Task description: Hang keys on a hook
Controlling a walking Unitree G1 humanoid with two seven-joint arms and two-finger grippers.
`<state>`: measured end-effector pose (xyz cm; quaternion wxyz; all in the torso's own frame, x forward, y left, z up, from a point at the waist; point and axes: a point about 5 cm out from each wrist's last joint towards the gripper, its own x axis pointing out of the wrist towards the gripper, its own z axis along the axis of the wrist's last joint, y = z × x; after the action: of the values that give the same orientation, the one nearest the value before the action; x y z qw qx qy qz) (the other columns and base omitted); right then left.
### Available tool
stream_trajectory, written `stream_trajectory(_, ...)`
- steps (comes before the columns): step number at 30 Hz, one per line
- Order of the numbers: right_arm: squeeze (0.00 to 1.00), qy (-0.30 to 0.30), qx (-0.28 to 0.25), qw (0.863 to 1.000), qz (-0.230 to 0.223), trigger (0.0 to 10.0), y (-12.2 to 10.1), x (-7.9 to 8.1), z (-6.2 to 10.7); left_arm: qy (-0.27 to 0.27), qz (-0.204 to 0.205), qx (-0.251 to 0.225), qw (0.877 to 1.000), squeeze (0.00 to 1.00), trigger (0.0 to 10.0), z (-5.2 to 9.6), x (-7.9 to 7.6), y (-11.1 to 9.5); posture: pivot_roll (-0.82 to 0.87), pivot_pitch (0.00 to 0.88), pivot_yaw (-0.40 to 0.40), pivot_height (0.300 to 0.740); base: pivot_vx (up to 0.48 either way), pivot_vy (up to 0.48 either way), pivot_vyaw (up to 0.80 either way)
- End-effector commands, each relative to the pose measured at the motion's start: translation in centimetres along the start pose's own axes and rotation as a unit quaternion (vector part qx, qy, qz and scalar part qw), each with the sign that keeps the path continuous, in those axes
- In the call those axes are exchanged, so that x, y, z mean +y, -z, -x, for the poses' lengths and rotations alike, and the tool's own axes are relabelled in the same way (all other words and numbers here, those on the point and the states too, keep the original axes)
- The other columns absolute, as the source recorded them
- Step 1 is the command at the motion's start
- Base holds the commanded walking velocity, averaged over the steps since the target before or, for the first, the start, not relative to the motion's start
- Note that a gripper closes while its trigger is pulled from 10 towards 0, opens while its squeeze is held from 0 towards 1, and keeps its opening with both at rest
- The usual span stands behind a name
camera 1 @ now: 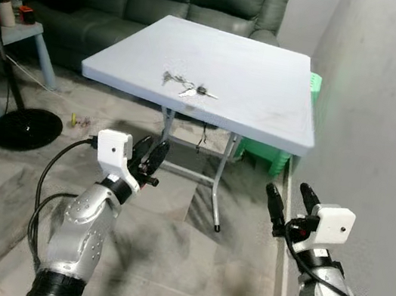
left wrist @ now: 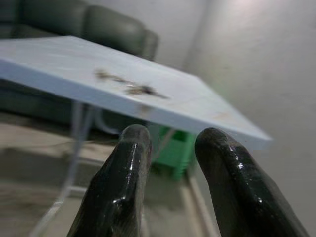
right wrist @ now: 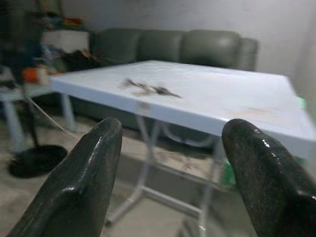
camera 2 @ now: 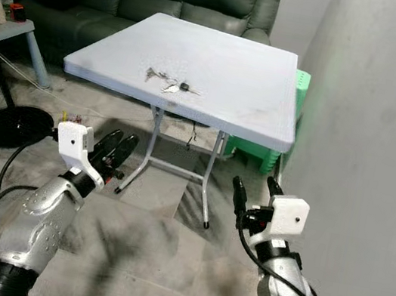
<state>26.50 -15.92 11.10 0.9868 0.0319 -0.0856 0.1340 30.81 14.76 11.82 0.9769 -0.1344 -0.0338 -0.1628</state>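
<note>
We see the small bunch of metal keys (camera 1: 186, 86) lying on the pale blue square table (camera 1: 268, 99), ahead of and below both grippers. Our left gripper (camera 1: 149, 154), fingers narrowly parted, sits nearer; our right gripper (camera 1: 292, 199) gapes wide, empty.

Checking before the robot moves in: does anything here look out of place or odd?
Only the keys: they lie loose on the table near its front edge, not on any hook. The tabletop looks smudged. Both end effectors, left and right, are open and short of the table.
</note>
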Motion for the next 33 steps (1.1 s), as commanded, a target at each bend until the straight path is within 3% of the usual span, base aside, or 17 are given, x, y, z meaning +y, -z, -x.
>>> stream_trajectory(1,0.0,0.009,-0.002,1.0,0.009,10.0,-0.37,-0.84,0.3,0.014,0.004,-0.006,1.0,0.0,10.0,-0.43,-0.88,-0.14,0.11,0.0,-0.055,0.74,0.244,0.416,0.0)
stream_trajectory(14,0.0,0.008,0.001,1.0,0.01,10.0,-0.42,-0.84,0.35,0.012,0.001,-0.008,1.0,0.0,10.0,-0.39,-0.84,-0.19,0.11,0.0,-0.057,0.74,0.338,0.332,0.0)
stream_trajectory(33,0.0,0.008,0.002,1.0,0.012,10.0,-0.45,-0.86,0.47,0.012,0.003,-0.008,1.0,0.0,10.0,-0.34,-0.85,-0.12,0.11,0.0,-0.058,0.74,0.433,0.0,0.0)
